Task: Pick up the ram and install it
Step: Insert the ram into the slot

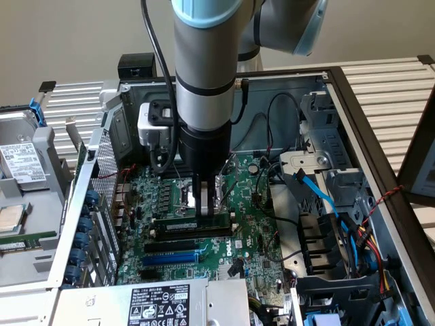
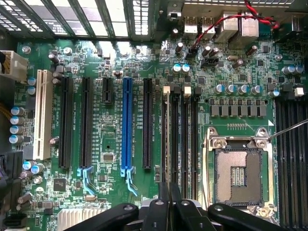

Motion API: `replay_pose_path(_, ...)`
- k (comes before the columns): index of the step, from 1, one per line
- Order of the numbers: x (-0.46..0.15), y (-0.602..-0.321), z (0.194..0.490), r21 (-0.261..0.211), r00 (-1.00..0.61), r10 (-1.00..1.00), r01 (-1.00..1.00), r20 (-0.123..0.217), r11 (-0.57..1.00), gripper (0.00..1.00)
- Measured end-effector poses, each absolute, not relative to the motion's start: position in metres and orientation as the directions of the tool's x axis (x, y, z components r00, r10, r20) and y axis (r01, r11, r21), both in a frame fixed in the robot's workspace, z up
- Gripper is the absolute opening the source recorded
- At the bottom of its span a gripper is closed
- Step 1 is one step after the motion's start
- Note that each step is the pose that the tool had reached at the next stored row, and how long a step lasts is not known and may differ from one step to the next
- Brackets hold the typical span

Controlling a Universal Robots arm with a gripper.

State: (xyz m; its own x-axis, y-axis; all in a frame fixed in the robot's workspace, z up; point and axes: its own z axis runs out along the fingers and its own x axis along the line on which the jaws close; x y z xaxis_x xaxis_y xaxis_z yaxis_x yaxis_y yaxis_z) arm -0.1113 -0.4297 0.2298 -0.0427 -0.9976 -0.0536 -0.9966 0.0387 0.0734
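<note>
The ram (image 1: 178, 222) is a thin green stick standing on its long edge across the large green motherboard (image 1: 262, 234), in line with a black memory slot beside the CPU socket (image 2: 238, 175). In the wrist view the ram (image 2: 169, 139) shows edge-on as a narrow strip along that slot. My gripper (image 1: 206, 207) reaches straight down from the arm and is shut on the stick near its middle. Its black fingertips (image 2: 162, 204) press close on either side of the thin edge. I cannot tell how deep the stick sits in the slot.
Long black slots and one blue slot (image 2: 127, 125) run parallel to the ram. Blue and black cables (image 1: 319, 193) and drive cages crowd the exterior view's right. The case walls (image 1: 340, 88) ring the board. A silver drive (image 1: 20, 166) lies outside at the exterior view's left.
</note>
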Motion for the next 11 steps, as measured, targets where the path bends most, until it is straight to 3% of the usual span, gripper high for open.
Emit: replay_pose_path(11,-0.1115,-0.4298,0.2285,0.072,-0.043,-0.998,-0.997,-0.053,0.039,0.12)
